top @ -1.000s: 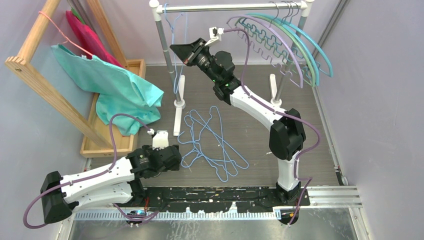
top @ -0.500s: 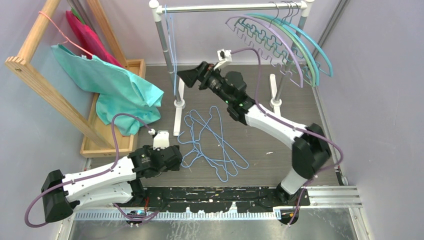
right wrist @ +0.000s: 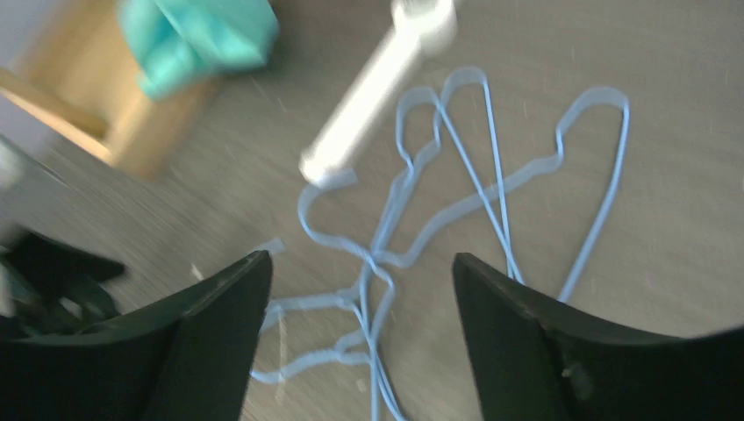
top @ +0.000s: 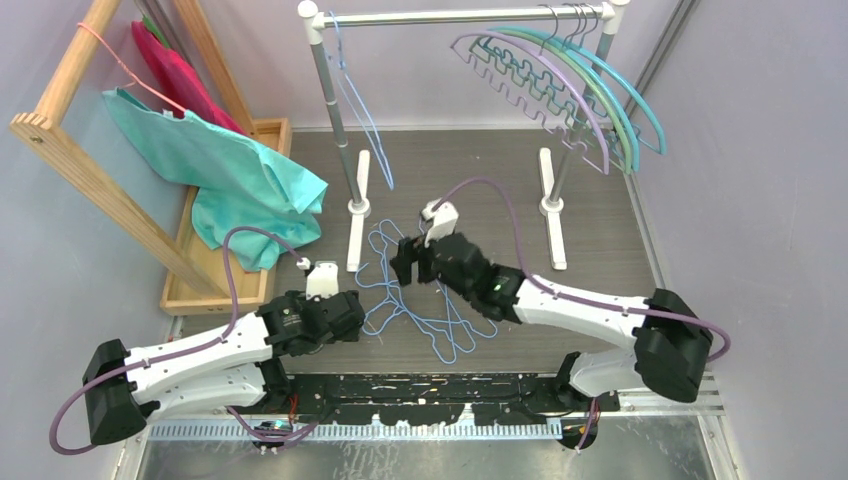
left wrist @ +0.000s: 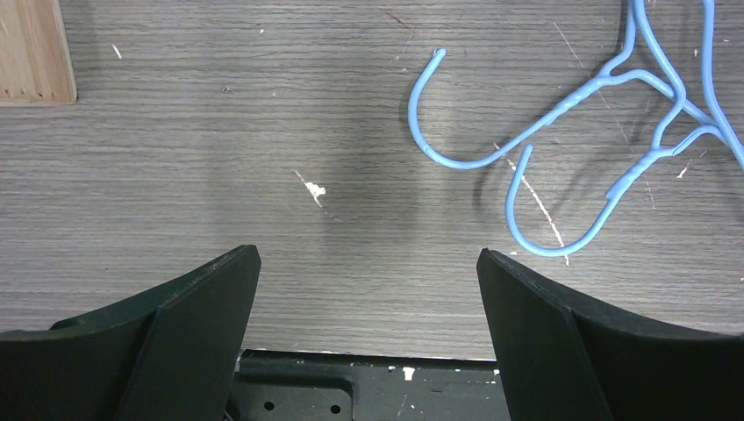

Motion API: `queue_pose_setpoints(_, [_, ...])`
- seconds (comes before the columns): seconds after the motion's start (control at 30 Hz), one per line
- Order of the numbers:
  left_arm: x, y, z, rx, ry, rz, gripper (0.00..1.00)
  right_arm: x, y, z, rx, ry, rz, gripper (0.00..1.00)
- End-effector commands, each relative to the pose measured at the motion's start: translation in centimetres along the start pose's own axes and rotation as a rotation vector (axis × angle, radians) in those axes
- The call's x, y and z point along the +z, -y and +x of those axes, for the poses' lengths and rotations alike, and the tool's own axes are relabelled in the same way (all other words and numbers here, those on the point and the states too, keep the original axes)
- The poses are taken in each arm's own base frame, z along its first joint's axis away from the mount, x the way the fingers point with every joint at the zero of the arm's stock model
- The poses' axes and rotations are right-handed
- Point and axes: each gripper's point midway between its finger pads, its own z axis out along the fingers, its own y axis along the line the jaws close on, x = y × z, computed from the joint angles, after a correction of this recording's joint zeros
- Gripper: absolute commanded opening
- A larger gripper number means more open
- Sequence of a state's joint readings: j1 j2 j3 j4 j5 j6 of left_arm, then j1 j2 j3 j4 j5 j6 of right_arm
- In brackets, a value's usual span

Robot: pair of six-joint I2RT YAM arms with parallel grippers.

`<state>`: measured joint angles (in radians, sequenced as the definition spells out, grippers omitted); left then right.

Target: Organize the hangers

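Several light-blue wire hangers (top: 425,295) lie tangled on the table. My right gripper (top: 405,262) is still moving above the pile's left part, open, with nothing between its fingers; in the right wrist view the crossed wires (right wrist: 377,263) lie under the gap of the right gripper (right wrist: 360,272). One blue wire hanger (top: 362,100) hangs at the left end of the rail (top: 450,15). Arched purple, green and teal hangers (top: 560,80) hang at its right end. My left gripper (top: 348,315) (left wrist: 368,263) is open over bare table, with two blue hooks (left wrist: 452,164) beyond it to the right.
A wooden rack (top: 90,170) at the left carries a pink hanger with a teal garment (top: 240,180) above a wooden tray (top: 215,290). The rail's white feet (top: 357,215) (right wrist: 368,96) stand beside the pile. A black base strip (top: 430,390) runs along the near edge.
My right gripper opened and let go of the blue hanger at the rail's left end, then dropped down toward the pile on the table. The left arm has not moved.
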<state>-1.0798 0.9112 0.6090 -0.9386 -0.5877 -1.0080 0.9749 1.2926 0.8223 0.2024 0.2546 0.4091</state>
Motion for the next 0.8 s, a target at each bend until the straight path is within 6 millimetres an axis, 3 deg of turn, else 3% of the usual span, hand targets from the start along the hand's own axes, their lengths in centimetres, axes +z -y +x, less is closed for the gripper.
queue_pose_setpoints(0.0, [-0.5, 0.1, -1.1, -0.041, 0.034, 0.002, 0.98, -1.5, 3.2, 5.6, -0.195, -0.160, 0.211, 0.67])
queue_pose_setpoints(0.07, [-0.5, 0.1, -1.0, -0.044, 0.030, 0.003, 0.98, -1.6, 3.3, 7.6, -0.238, -0.218, 0.219, 0.52])
queue_pose_setpoints(0.1, [-0.4, 0.1, -0.9, -0.045, 0.030, 0.005, 0.98, -1.6, 3.4, 8.2, -0.253, -0.233, 0.227, 0.50])
queue_pose_setpoints(0.57, [-0.4, 0.3, -0.8, -0.049, 0.023, 0.014, 0.98, 1.8, 1.4, 14.1, -0.250, -0.375, 0.128, 0.50])
queue_pose_setpoints(0.77, [-0.4, 0.3, -0.7, -0.053, 0.025, 0.019, 0.98, 2.3, 0.1, 14.4, -0.192, -0.371, 0.076, 0.48])
